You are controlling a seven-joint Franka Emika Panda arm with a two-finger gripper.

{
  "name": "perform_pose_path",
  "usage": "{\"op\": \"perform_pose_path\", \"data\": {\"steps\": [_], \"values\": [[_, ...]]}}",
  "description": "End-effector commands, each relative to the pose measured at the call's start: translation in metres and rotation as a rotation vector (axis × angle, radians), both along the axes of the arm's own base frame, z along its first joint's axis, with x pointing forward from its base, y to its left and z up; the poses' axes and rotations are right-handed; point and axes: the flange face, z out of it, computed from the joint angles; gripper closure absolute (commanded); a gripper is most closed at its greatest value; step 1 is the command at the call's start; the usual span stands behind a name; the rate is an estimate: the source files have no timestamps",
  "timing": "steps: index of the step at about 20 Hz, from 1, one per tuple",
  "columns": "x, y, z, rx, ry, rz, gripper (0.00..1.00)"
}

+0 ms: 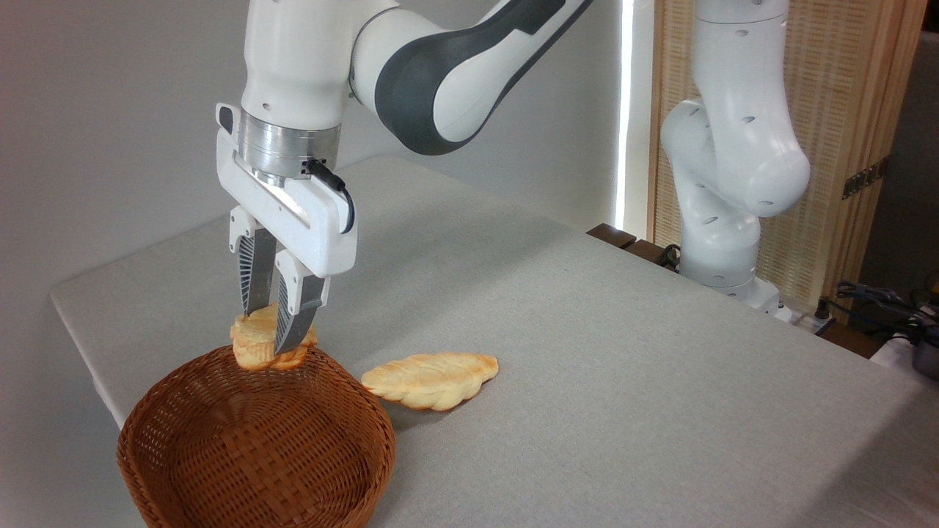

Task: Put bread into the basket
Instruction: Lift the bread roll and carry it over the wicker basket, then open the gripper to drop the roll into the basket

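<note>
While clamped on the bread point(257, 345), hung point-down from the white arm point(440, 66), the hand point(273, 334). Stood close together, the two fingers point(257, 275), with only the bun's width between them, one on each side of it. Showed golden-brown and lumpy, that bun, sticking out below and to the left of the fingertips. Sat at the far rim of the basket point(257, 447), over the wicker edge; touching the rim or just clear of it, could not be told. Lay round, shallow and reddish-brown, that basket, at the near left corner of the desk point(587, 352), with nothing seen inside. Rested just right of the basket, flat on the grey cloth, a long braided leaf-shaped loaf point(431, 380), close to the rim but apart from it. Rose at the far right edge of the desk a second white arm on its base point(722, 205), with a slatted wooden screen point(843, 110) behind it. Trailed dark cables point(880, 301) beside the base, at the right edge of the view. Stood plain and pale behind all, the wall point(110, 110).
</note>
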Motion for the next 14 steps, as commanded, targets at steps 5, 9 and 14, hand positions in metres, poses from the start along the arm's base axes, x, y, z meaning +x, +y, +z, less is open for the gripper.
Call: {"op": "perform_pose_path", "data": {"steps": [5,9,14], "values": [[0.002,-0.001,0.004,-0.01,-0.019,-0.002,0.0],[0.002,-0.001,0.004,-0.013,-0.018,0.003,0.0],[-0.009,-0.002,0.001,-0.01,0.071,-0.014,0.0]]}}
